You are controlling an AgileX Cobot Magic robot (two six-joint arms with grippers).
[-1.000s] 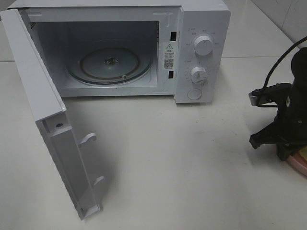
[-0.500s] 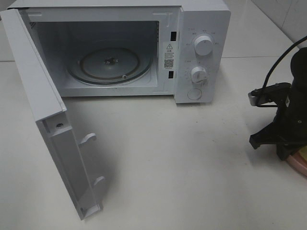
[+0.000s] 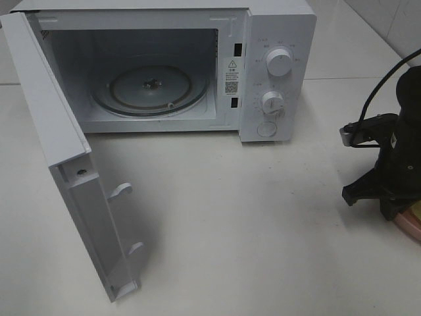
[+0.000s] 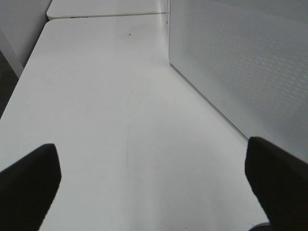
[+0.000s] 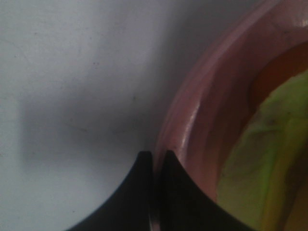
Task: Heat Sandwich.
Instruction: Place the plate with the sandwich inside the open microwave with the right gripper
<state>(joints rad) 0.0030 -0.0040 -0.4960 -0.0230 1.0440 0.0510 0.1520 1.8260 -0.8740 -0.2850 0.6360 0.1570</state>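
Note:
In the right wrist view the sandwich (image 5: 269, 159) shows only as green lettuce and a tan edge lying on a pink plate (image 5: 207, 110). My right gripper (image 5: 155, 156) is shut on that plate's rim, one finger outside the rim and one over it. From the high camera, the right gripper (image 3: 395, 214) is down at the plate (image 3: 411, 225) at the table's right edge, and the arm hides most of the sandwich. My left gripper (image 4: 154, 185) stands wide open over bare table beside the microwave's open door, holding nothing.
The white microwave (image 3: 276, 72) stands at the back with its door (image 3: 72, 178) swung fully open toward the front left. A glass turntable (image 3: 150, 89) lies inside the cavity. White table (image 3: 250, 217) stretches between the microwave and the plate.

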